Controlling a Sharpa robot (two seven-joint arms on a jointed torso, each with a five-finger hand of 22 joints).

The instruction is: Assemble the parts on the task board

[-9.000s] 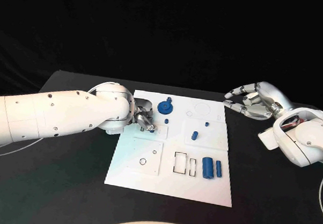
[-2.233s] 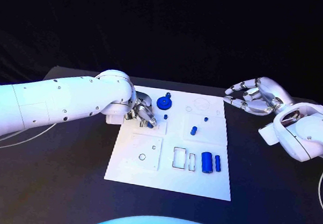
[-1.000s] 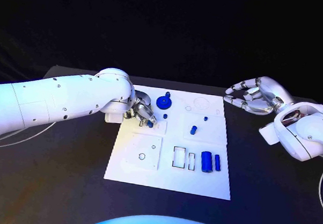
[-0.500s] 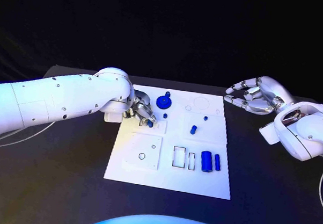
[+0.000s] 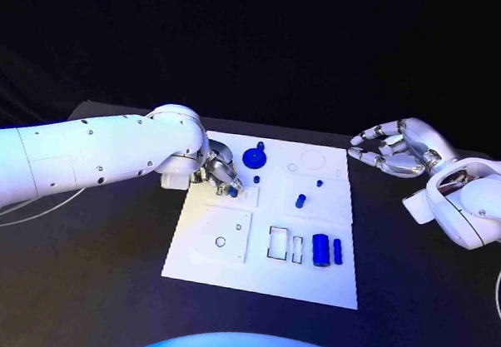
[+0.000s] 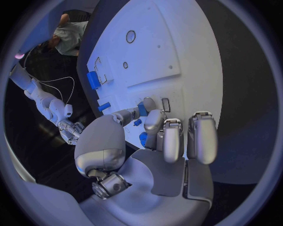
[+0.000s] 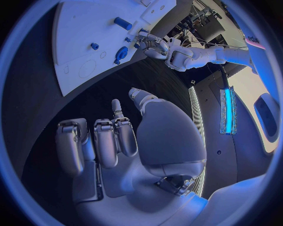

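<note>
The white task board (image 5: 264,271) lies in the middle of the black table. My left hand (image 5: 220,174) hovers over its far left part and pinches a small blue part (image 5: 232,192) between thumb and a finger; the left wrist view shows this part (image 6: 142,108) at the fingertips (image 6: 151,103). A round blue part (image 5: 254,158) stands just beyond the hand. A blue capsule (image 5: 301,201) and a tiny peg (image 5: 320,183) sit mid-board. Two blue cylinders (image 5: 327,250) lie beside rectangular slots. My right hand (image 5: 392,151) floats off the board's far right corner, fingers loosely bent, holding nothing.
The board's near half (image 5: 258,279) carries the two blue cylinders, outlined recesses and a small ring (image 5: 219,241). Bare black table (image 5: 83,273) runs around the board on all sides. In the right wrist view the board (image 7: 88,37) lies ahead of my right hand (image 7: 118,141).
My left hand's fingers have shifted slightly over the board's far left part. The right hand has stayed where it was.
</note>
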